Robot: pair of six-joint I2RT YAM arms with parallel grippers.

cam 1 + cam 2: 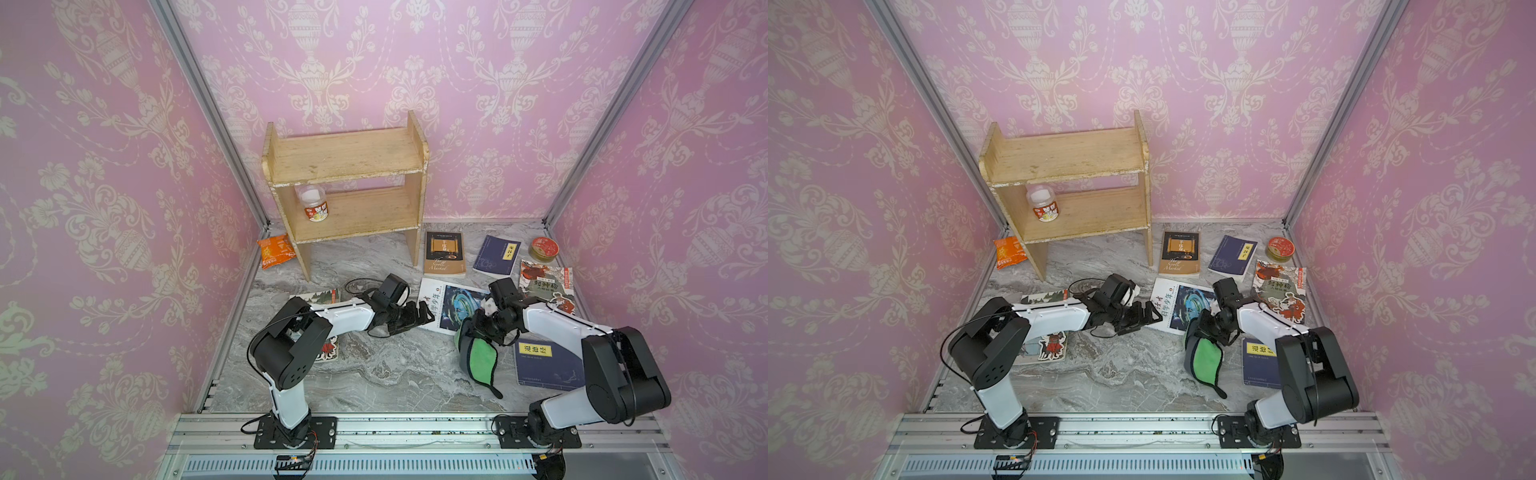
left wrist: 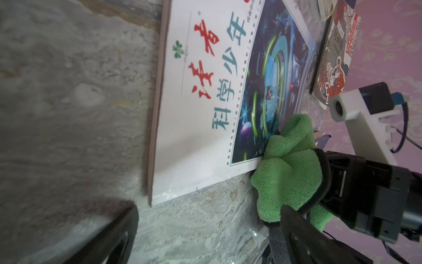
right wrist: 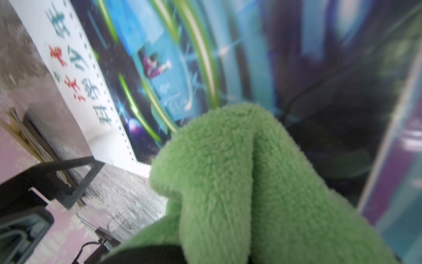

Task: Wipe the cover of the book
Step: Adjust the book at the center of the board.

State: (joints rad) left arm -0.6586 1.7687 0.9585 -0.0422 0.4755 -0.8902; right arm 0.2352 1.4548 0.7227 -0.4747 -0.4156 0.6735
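My right gripper [image 1: 474, 330] clamped on green cloth [image 1: 482, 362], book [image 1: 439, 300] at its 11 o'clock, cloth tip touching it, my left gripper [image 1: 420, 314] spread wide at book's 9 o'clock, dark blue book [image 1: 548, 368] at cloth's 3 o'clock.

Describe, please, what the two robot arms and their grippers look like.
The left arm and right arm have white shell links, bulky black joints, black base plates and thin black cables. The left gripper and right gripper are black, with angular fingers.

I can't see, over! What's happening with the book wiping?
Left fingers open by book's edge. Right fingers shut on green cloth at its corner. Cover partly under the cloth.
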